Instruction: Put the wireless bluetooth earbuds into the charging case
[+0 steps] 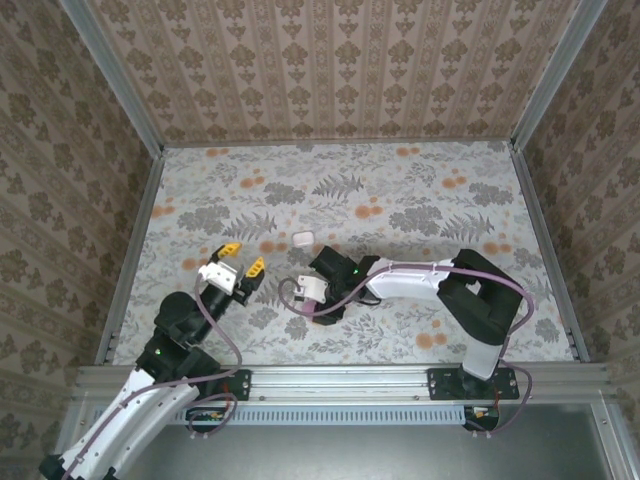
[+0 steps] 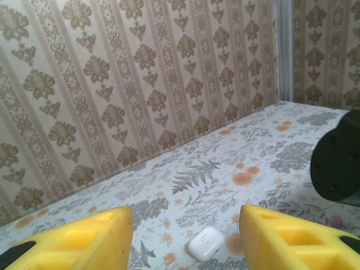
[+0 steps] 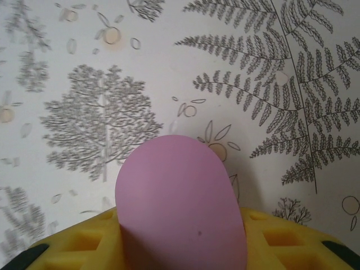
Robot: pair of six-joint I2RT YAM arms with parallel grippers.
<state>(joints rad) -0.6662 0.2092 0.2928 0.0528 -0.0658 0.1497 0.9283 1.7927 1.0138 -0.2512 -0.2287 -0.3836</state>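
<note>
My right gripper [image 3: 180, 225] is shut on a pink oval charging case [image 3: 180, 202], which stands up between its yellow fingers just over the printed table. From above, that gripper [image 1: 308, 308] points down at mid-table. A white charging case [image 1: 304, 238] lies closed on the table behind it. The same white case [image 2: 206, 243] lies ahead of my left gripper [image 2: 188, 239], whose yellow fingers stand apart with nothing between them. From above, the left gripper [image 1: 240, 260] hovers left of the white case.
The right arm's black wrist [image 2: 337, 163] stands at the right edge of the left wrist view. Patterned walls [image 1: 330, 70] and metal corner posts [image 1: 135, 220] close the table on three sides. Cables loop beside both arms near the front rail [image 1: 340, 380].
</note>
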